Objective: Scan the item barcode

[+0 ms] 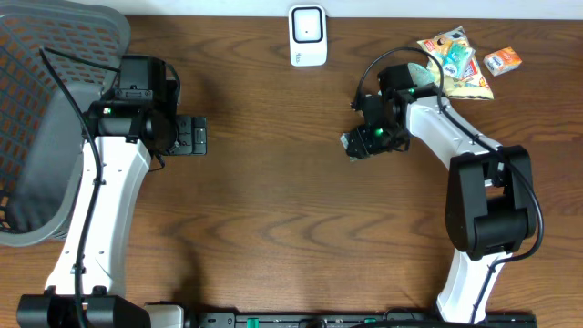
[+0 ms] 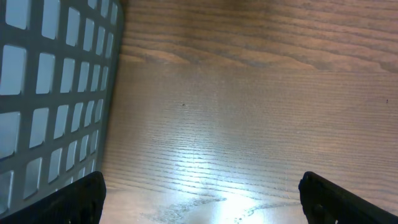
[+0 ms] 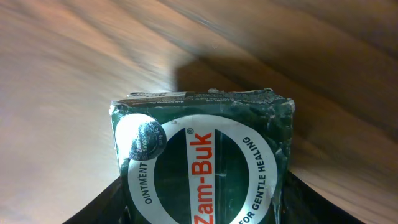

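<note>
Now the right end effector (image 1: 360, 141) is straddling the Zam-Buk box (image 3: 202, 155), lying between its fingers; it is already gripping. It should be squeezing squarely, leaving the barcode face uncovered

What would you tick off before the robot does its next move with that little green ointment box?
1. Zam-Buk box sits between the right claw's fingers: ok.
2. Right claw closed on the box: ok.
3. Barcode side found: cannot tell; only the round label face shows.
4. White scanner in view with nothing on or in front of it: ok.
5. Way from box to scanner free of clutter: ok; the snack packets lie off to the side.
6. Left claw open, empty and out of the way beside the mesh basket: ok.
</note>
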